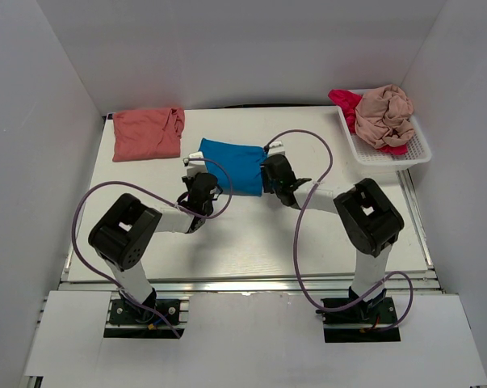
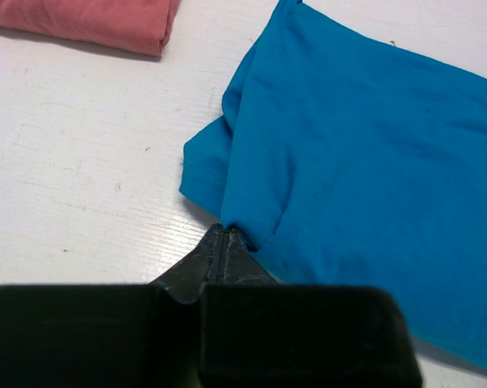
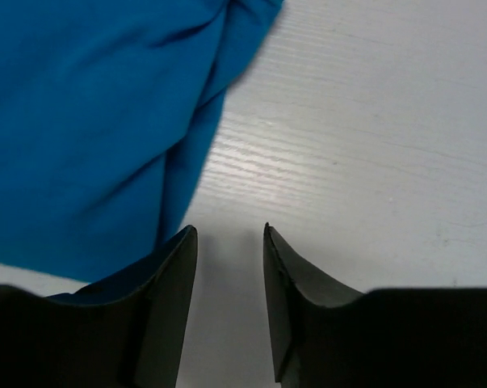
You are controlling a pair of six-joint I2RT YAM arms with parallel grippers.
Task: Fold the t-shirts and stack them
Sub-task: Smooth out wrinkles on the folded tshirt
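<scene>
T-shirt, bright blue cotton point(image 1: 231, 164), lies folded on white surface point(image 1: 227, 242) between both tools. Left tool point(image 2: 224, 234) is closed, pinching the shirt's corner at its tips, probably to drag it toward the stack. Right tool point(image 3: 229, 234) is open, with bare surface between the jaws and blue cloth just beside one finger. Salmon-coral folded t-shirt point(image 1: 146, 133) sits ahead-left of left tool. Only top view shows white slotted plastic basket point(image 1: 421, 153) right of right tool, holding crumpled beige-pink t-shirt point(image 1: 384, 113) and magenta-red t-shirt point(image 1: 344, 101). Only wrist views settle the grips.

Blue t-shirt point(image 1: 231, 164) mid-table between left claw point(image 1: 194, 166), right claw point(image 1: 269, 159); perhaps touching.
</scene>
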